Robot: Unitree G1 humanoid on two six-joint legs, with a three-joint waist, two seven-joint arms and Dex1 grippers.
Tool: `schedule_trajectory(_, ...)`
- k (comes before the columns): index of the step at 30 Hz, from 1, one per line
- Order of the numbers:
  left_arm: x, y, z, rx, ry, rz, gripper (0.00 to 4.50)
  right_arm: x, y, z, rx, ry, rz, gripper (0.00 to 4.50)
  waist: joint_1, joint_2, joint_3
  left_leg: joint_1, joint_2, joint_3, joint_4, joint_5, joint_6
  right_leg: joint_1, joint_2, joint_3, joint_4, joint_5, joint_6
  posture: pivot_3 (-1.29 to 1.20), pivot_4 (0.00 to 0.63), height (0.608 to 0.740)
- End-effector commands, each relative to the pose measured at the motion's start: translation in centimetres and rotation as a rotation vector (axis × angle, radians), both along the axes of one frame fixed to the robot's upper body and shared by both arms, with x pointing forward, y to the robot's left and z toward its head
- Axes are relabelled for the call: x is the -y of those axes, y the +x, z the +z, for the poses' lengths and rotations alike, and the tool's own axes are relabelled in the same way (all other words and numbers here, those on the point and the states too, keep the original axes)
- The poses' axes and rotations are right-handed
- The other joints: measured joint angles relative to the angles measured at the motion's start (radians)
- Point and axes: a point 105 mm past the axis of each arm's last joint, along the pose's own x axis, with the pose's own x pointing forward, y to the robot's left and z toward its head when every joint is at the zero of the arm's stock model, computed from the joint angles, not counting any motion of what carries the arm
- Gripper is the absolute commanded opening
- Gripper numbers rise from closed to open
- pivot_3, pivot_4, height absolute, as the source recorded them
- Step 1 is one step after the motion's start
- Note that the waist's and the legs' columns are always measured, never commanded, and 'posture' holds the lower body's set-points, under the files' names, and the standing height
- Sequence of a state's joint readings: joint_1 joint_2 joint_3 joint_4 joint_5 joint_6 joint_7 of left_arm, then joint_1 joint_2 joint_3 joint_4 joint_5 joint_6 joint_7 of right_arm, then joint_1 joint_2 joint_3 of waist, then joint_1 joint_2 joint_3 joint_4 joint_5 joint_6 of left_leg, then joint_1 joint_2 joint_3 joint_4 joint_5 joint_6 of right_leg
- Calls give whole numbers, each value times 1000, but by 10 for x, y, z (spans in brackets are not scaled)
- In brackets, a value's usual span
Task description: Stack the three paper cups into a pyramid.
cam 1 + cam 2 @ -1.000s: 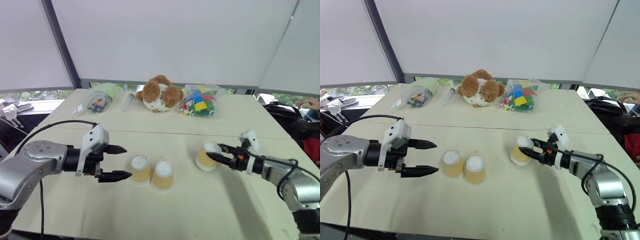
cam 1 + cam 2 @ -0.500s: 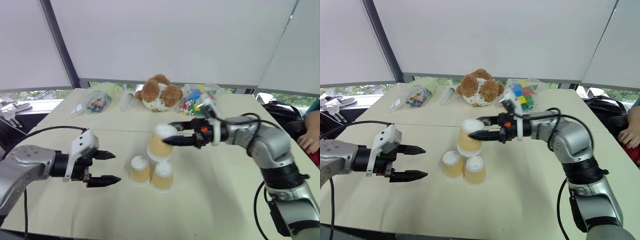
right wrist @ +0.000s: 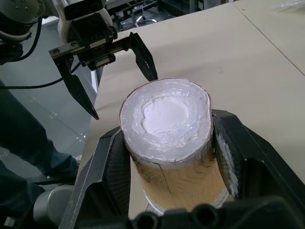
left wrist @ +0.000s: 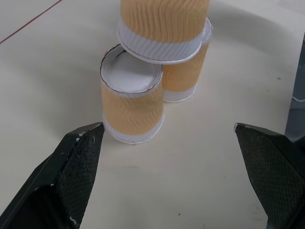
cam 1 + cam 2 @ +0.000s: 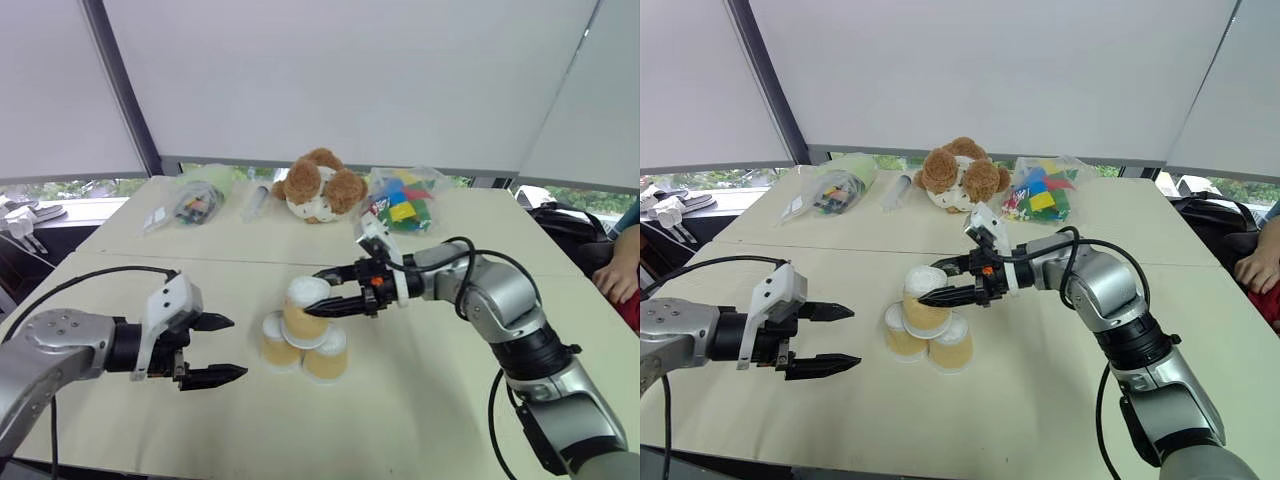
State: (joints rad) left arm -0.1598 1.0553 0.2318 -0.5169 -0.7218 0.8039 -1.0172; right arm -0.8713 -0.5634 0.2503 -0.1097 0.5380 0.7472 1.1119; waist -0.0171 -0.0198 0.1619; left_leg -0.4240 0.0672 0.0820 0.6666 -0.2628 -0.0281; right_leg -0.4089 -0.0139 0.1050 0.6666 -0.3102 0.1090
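The third cup [image 5: 305, 308], upside down, sits over the two cups [image 5: 300, 347] standing side by side mid-table, its rim across both tops, with the right gripper [image 5: 316, 293] clamped on its sides. From the left wrist, that rim [image 4: 159, 44] visibly overlaps the nearer cup [image 4: 132, 105]. The right wrist view shows its crumpled white base [image 3: 165, 117]. The left gripper [image 5: 224, 349] hangs wide apart and empty, left of the stack. I can read no writing anywhere.

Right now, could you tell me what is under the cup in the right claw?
The held cup sits over two upside-down cups; their touching sides are covered.
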Motion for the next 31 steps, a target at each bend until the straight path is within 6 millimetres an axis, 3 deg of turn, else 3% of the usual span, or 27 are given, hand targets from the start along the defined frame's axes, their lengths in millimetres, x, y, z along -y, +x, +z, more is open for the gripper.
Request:
schedule_trajectory(1,1,-2,11,49,1,-3,4500,-3,0,8,54,5,13,2095,0,0,0,0,0,0,0,0,0,0,0,0,0,0,0,0,150,740)
schedule_trajectory(6,2,-1,10,50,-4,-4,4500,-3,0,6,41,-1,20,2095,0,0,0,0,0,0,0,0,0,0,0,0,0,0,0,0,150,740)
schedule_trajectory(7,3,-1,10,50,-5,-4,4500,-3,-1,6,36,0,24,3140,0,0,0,0,0,0,0,0,0,0,0,0,0,0,0,0,150,740)
schedule_trajectory(10,3,0,9,49,-8,-5,4500,-4,-1,8,38,8,18,4392,0,0,0,0,0,0,0,0,0,0,0,0,0,0,0,0,150,740)
schedule_trajectory(15,3,3,11,48,-24,-2,4500,-3,1,27,64,72,2,4460,0,0,0,0,0,0,0,0,0,0,0,0,0,0,0,0,150,740)
schedule_trajectory(21,2,5,13,42,-63,13,4500,15,-5,59,65,183,-6,4460,2,0,0,0,0,0,0,0,0,0,0,0,0,0,0,0,150,740)
schedule_trajectory(24,1,9,16,41,-118,41,4500,32,-11,102,12,381,-17,4460,1,0,0,0,0,0,0,0,0,0,0,0,0,0,0,0,150,740)
schedule_trajectory(26,-4,11,12,30,-114,70,4500,49,-14,113,10,431,-57,4460,0,0,0,0,0,0,0,0,0,0,0,0,0,0,0,0,150,740)
schedule_trajectory(28,-9,10,8,15,-104,88,4500,64,-14,106,15,397,-123,4460,2,-1,0,0,0,0,-1,0,0,0,0,0,-1,0,0,0,150,740)
schedule_trajectory(31,-15,11,-1,-21,-155,143,4500,101,-14,48,5,115,-273,4460,7,-2,-1,0,0,-1,-2,0,0,1,-1,-1,-3,0,0,0,150,740)
